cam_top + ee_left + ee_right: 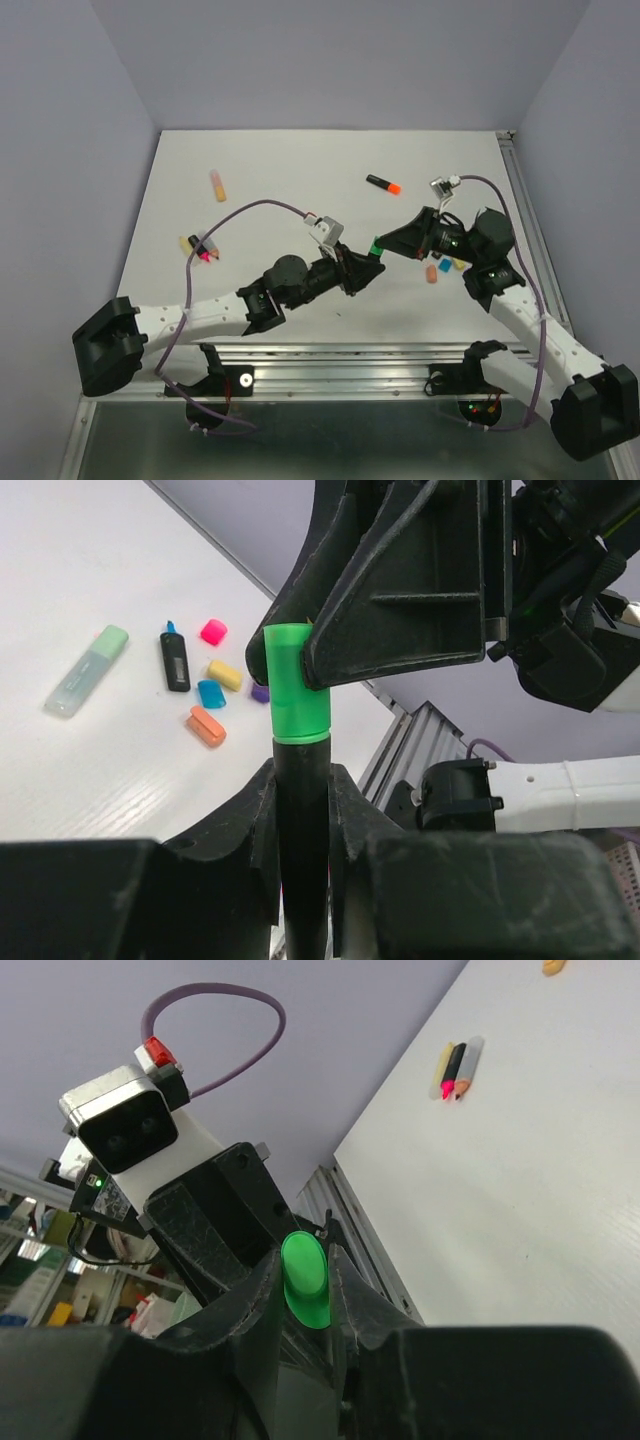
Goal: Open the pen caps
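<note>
Green cap (295, 685), aloft over the table's (300, 170) middle, is pinched by the right gripper (305, 1305) while the left gripper (302, 790) clamps its black barrel (300, 870); pulling straight apart looks due next.

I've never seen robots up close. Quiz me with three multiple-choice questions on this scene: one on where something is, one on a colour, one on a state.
1. Where is the green cap?
A) lying loose, untouched
B) in the air between the two grippers
C) on the metal rail

2. What colour is the cap on the black highlighter lying alone, far from both arms?
A) orange
B) blue
C) purple

3. Is the green cap on its black barrel?
A) off, tip bare
B) seated on the barrel
C) off, lying beside it

Answers:
1 B: the right gripper pinches it while the left gripper holds the barrel.
2 A: the overhead view shows an orange cap.
3 B: the left wrist view shows no gap between cap and barrel.
</note>
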### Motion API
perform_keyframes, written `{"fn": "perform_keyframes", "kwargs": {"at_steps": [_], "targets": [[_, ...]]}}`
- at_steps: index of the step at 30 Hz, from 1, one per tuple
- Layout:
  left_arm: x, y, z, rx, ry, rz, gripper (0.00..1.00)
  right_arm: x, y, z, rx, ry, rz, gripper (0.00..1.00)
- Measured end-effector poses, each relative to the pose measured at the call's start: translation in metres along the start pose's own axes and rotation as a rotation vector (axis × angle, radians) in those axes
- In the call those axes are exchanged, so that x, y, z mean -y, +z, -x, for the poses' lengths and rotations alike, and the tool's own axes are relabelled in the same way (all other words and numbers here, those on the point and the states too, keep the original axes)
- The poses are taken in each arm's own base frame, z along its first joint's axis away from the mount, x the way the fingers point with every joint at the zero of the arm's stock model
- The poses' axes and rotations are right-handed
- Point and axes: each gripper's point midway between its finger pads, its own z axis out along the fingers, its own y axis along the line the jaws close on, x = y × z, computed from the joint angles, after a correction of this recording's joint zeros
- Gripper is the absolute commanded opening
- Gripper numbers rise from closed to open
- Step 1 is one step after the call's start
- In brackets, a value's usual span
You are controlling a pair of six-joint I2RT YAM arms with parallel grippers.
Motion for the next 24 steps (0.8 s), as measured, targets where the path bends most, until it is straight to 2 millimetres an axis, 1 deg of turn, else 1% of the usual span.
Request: {"fn": "perform_keyframes", "kwargs": {"at_steps": [1,5,7,8,9,10,11,12,13,14,15,16,18,19,20,21,22,23,24], "targets": [[-0.001,-0.002,0.001,0.012,-0.005,0.003,0.00,-0.001,0.003,0.000,-0.014,0.001,0.004,0.01],[-0.013,-0.016,0.013,0.112,-0.043,0.050,0.00,0.001,0.028,0.005,-0.134,0.031,0.034,0.01],[-0.019,-0.026,0.019,0.167,-0.065,0.068,0.00,0.001,0.037,0.007,-0.184,0.048,0.047,0.01],[-0.021,-0.031,0.021,0.185,-0.071,0.072,0.00,0.002,0.045,0.013,-0.207,0.053,0.054,0.01],[-0.020,-0.035,0.016,0.173,-0.076,0.061,0.00,0.008,0.053,0.028,-0.161,0.029,0.028,0.01],[-0.011,-0.043,-0.001,0.130,-0.081,0.021,0.00,0.020,0.060,0.061,-0.072,-0.008,-0.020,0.01],[-0.002,-0.049,-0.015,0.088,-0.085,-0.017,0.00,0.030,0.061,0.087,0.001,-0.038,-0.059,0.01],[0.009,-0.055,-0.033,0.032,-0.089,-0.061,0.00,0.037,0.059,0.107,0.057,-0.059,-0.090,0.01],[0.013,-0.059,-0.046,-0.006,-0.090,-0.084,0.00,0.042,0.054,0.128,0.117,-0.088,-0.118,0.01],[0.014,-0.062,-0.054,-0.032,-0.091,-0.094,0.00,0.046,0.049,0.146,0.170,-0.118,-0.144,0.01],[0.013,-0.063,-0.058,-0.044,-0.091,-0.092,0.00,0.046,0.046,0.153,0.193,-0.138,-0.151,0.01],[0.012,-0.064,-0.061,-0.052,-0.092,-0.092,0.00,0.043,0.045,0.155,0.199,-0.150,-0.144,0.01],[0.012,-0.066,-0.061,-0.051,-0.094,-0.092,0.00,0.032,0.046,0.153,0.189,-0.172,-0.110,0.01],[0.012,-0.066,-0.057,-0.039,-0.095,-0.090,0.00,0.026,0.046,0.149,0.178,-0.186,-0.087,0.09],[0.012,-0.067,-0.054,-0.027,-0.096,-0.089,0.00,0.022,0.043,0.142,0.170,-0.198,-0.070,0.25],[0.012,-0.067,-0.049,-0.009,-0.098,-0.085,0.00,0.018,0.038,0.132,0.159,-0.198,-0.059,0.46],[0.011,-0.068,-0.044,0.011,-0.100,-0.076,0.00,0.017,0.033,0.119,0.150,-0.199,-0.056,0.54],[0.010,-0.068,-0.040,0.027,-0.102,-0.064,0.00,0.017,0.027,0.107,0.144,-0.192,-0.061,0.67],[0.008,-0.067,-0.037,0.039,-0.106,-0.052,0.00,0.016,0.022,0.090,0.132,-0.191,-0.058,0.75]]}}
